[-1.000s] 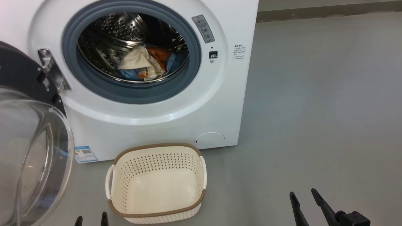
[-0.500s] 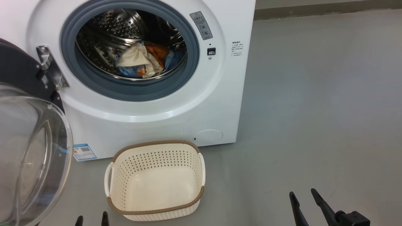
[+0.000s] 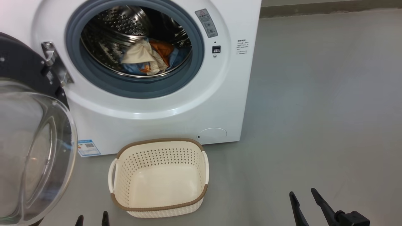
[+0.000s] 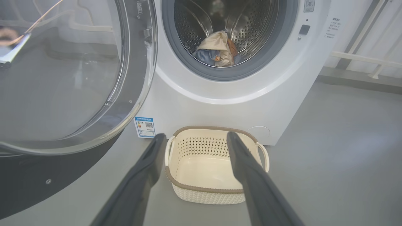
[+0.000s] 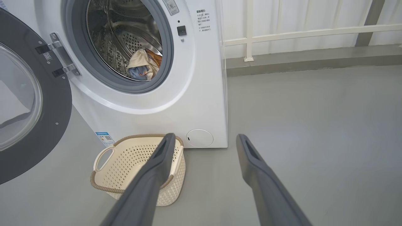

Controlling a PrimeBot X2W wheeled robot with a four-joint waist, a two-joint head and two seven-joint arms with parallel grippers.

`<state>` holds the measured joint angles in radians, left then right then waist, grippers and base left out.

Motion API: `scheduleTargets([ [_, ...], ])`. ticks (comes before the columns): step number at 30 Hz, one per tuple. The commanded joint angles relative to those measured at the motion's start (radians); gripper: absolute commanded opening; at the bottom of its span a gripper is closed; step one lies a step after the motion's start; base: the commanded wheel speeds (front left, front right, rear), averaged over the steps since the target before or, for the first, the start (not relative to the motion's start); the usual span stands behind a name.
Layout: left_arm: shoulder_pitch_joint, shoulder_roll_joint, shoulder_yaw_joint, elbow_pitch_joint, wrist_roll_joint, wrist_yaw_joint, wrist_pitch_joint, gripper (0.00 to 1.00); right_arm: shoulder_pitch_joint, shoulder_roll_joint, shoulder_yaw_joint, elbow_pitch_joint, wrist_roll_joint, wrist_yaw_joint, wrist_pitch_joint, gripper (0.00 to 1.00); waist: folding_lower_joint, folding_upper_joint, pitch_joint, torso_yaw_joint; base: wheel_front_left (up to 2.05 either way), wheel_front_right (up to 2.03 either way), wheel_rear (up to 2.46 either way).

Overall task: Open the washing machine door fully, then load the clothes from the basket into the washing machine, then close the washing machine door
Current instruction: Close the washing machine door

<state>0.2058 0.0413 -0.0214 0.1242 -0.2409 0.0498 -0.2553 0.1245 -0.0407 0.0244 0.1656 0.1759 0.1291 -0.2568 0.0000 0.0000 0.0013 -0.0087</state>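
Load state: clothes (image 3: 147, 58) lie in drum (image 3: 110, 28) of the washing machine (image 3: 157, 122); basket (image 3: 158, 207) empty on the floor in front; washing machine door (image 3: 31, 141) swung wide at left. Near edge: left gripper (image 3: 91, 219) and right gripper (image 3: 303, 193), jaws apart, holding nothing. Door judged stiff, heavy, glossy; push black rim opposite hinge (image 5: 62, 56), not glass. Right wrist view gives hinge brackets clearly; left wrist view, the bowl close up.

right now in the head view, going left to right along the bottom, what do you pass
door → left gripper → basket → right gripper
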Motion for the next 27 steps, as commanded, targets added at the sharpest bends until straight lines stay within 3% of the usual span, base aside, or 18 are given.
scheduleTargets([
  [1,-0.032,0.009,0.034,-0.027,0.017,0.003,-0.006,1.0,-0.022,-0.009,0.029,-0.026,-0.012,0.002,-0.005,1.0,0.0,0.0,-0.002,0.022,0.0,0.0,0.0],
  [27,0.001,0.009,0.036,-0.021,0.048,0.018,-0.006,1.0,-0.03,-0.016,0.075,0.002,0.016,0.002,-0.005,1.0,0.0,0.0,-0.078,0.389,0.0,0.0,0.0],
])
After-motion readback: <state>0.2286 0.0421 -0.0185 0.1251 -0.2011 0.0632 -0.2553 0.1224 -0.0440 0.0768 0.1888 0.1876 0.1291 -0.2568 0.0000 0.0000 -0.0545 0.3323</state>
